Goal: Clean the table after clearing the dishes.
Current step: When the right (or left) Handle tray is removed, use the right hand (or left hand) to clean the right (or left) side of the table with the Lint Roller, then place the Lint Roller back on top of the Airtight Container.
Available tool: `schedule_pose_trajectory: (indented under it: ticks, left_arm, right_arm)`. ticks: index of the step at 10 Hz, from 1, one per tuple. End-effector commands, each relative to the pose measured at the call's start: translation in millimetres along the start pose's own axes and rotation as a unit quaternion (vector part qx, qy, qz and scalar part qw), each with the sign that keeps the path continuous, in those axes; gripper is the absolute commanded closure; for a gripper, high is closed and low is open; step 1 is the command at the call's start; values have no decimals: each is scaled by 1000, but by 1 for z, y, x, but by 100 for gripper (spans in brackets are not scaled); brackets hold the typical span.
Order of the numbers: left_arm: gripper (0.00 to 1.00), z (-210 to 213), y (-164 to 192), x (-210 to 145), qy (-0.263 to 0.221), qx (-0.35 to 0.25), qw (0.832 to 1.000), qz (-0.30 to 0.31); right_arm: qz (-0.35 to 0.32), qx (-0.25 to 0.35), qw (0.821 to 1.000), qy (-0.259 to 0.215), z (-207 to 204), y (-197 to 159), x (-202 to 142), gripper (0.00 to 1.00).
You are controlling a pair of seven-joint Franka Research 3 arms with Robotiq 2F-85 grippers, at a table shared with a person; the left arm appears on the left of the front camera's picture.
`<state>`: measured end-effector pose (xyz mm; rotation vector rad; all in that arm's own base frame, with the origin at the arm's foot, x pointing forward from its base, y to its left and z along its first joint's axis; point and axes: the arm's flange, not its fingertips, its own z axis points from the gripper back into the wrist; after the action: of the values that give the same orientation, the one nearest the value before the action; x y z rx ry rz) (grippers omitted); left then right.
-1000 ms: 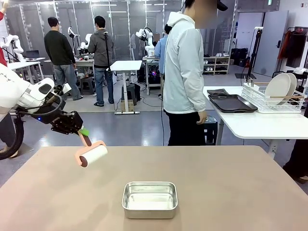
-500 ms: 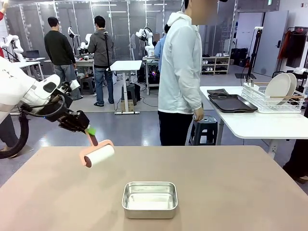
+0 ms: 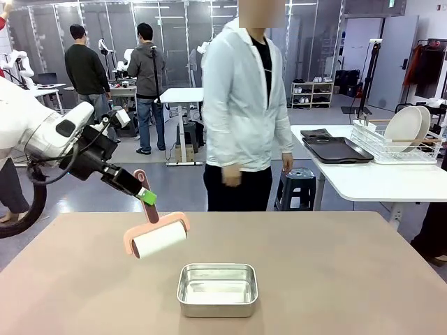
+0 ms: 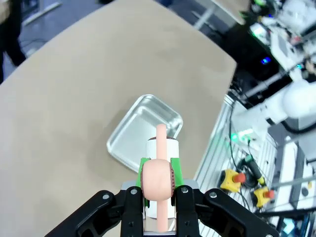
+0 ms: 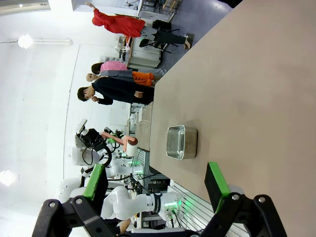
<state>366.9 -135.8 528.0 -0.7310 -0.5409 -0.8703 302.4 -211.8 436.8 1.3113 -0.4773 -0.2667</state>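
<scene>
We hold a lint roller (image 3: 159, 238) in our left gripper (image 3: 147, 197), jaws clamped on its pink handle, and it hangs in the air just above the near-left part of the table (image 3: 335, 272), the white roll tilted and not touching the top as far as we can tell. In the left wrist view the handle's round end (image 4: 157, 178) sits squeezed between the green pads (image 4: 176, 167), with the roll pointing down toward the steel pan (image 4: 143, 133) below it. That small pan (image 3: 217, 288) rests on the table near the middle of the near edge, just beside the roller. Our right gripper (image 5: 155, 195) has its jaws wide apart and holds nothing, looking along the bare tabletop. The dishes are off our table: plates (image 3: 405, 127) stand in a white rack (image 3: 394, 148) on the smaller white table at right, next to dark trays (image 3: 336, 149). A person (image 3: 244, 105) stands at the far side. We judge the roller to be light and rigid in the handle, with a roll that spins freely, so the hold belongs where it is, on the handle, well clear of the roll. We expect the matte top to take gentle pressure well, while the thin pan looks light enough to skid if the roller bumps it.
</scene>
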Motion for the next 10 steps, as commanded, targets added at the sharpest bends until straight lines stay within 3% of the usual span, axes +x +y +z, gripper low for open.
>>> schedule_pose_trajectory:
  ticks: [1,2,4,5,10]
  left_arm:
    - [79,-12,-21,-14,-21,-49,995,-88]
    - [79,-26,-30,-11,-15,-47,991,-125]
    - [79,-37,-42,-6,-5,-61,989,-138]
    - [79,-25,-35,-6,4,-38,993,-114]
    - [79,-25,-35,-6,4,-38,993,-114]
  right_arm:
    - [4,3,1000,-1,-1,3,0,0]
    - [4,3,1000,-1,-1,3,0,0]
    - [4,3,1000,-1,-1,3,0,0]
    - [4,3,1000,-1,-1,3,0,0]
    - [4,3,1000,-1,-1,3,0,0]
